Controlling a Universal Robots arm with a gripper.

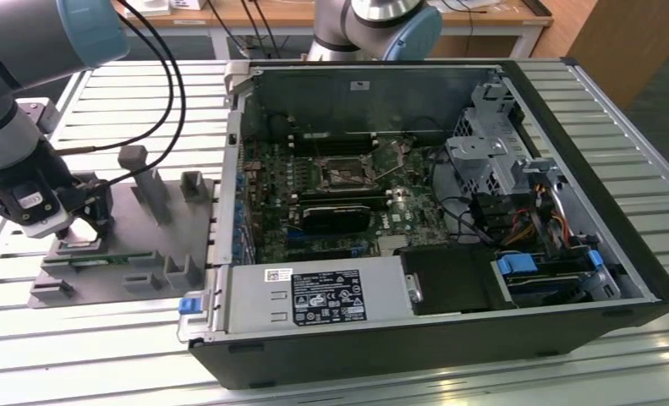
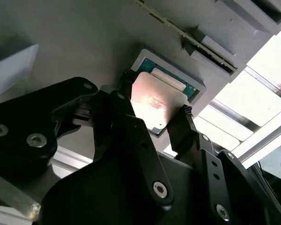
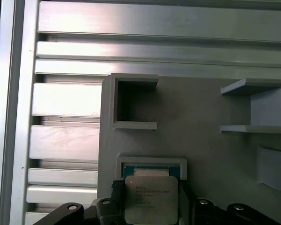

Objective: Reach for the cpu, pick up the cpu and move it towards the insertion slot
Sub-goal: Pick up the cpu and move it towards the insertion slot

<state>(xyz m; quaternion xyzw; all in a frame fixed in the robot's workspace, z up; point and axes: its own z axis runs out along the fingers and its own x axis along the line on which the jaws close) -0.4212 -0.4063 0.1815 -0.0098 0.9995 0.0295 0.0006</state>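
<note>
Cpu [image 2: 155, 107], pinched by its edges in the narrowed claw [image 2: 155, 97] to stay level, still sits in the grey holder [image 2: 84, 42] pocket.

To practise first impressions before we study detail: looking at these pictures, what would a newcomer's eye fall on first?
The open computer case dominates the exterior view, its motherboard bare with the insertion slot near the middle. At that view's left the gripper is down on a grey fixture plate. In the second wrist view its black fingers clamp the shiny cpu.
</note>
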